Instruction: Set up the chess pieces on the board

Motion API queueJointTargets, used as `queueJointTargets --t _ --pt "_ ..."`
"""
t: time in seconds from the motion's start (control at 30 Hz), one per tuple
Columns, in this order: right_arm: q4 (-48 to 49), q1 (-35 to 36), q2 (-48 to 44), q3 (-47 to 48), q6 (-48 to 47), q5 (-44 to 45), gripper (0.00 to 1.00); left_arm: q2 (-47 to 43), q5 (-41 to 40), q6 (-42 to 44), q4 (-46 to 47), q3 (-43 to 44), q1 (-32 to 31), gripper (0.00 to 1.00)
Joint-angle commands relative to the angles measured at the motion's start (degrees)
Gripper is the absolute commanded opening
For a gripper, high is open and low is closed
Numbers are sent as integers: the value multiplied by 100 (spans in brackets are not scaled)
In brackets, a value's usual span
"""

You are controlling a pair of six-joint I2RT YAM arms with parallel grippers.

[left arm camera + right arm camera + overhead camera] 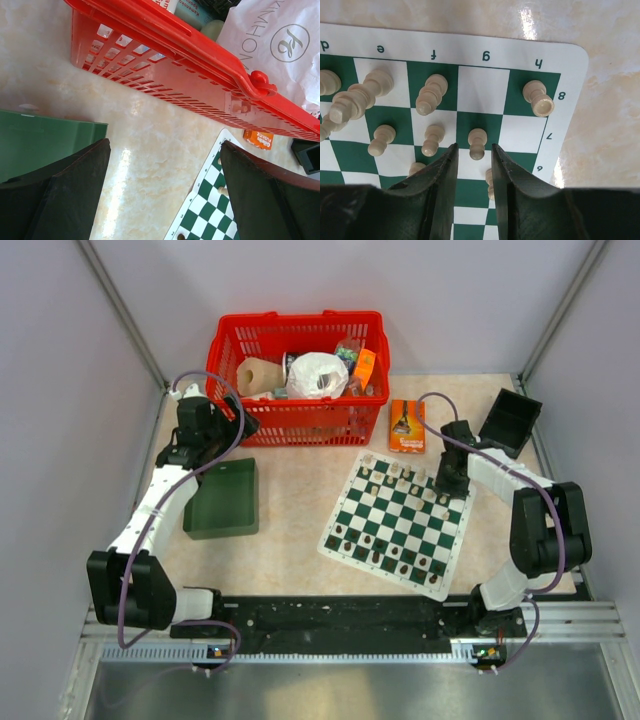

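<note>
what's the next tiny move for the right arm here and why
Probably lift the right end effector straight up. Its fingers are open, and the g7 pawn stands upright on its home square at the gap between the tips, ungripped. Squares g8 and h7 on the board are empty, so more pieces need fetching.

1. The left arm (pixel 150 502) stretches forward from its base along the left side, its wrist at the far end.
2. The left gripper (pixel 165 145) is held above the tabletop, its dark fingers (pixel 70 190) spread wide apart.
3. The right arm (pixel 535 520) is folded at the elbow, forearm angling inward to the left.
4. The right gripper (pixel 473 147) points downward, with only a narrow gap left between its two fingers (pixel 440 190).
</note>
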Motion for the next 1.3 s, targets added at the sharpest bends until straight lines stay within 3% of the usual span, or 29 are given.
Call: queueJointTargets --t 0.0,0.3,0.6,0.83,1.27 --pt "167 -73 -128 84 11 -17 35 39 98 -15 241 170 42 96" --pt "-114 -73 -619 278 -51 26 41 13 124 -24 232 144 42 96" --pt "-562 -73 -1288 -152 282 -307 45 13 168 -15 293 127 33 96" --pt "-598 -73 -1411 -610 626 -405 44 21 220 -24 320 91 33 96" --pt "-343 -82 -972 -628 389 -106 36 65 229 -15 293 162 33 96"
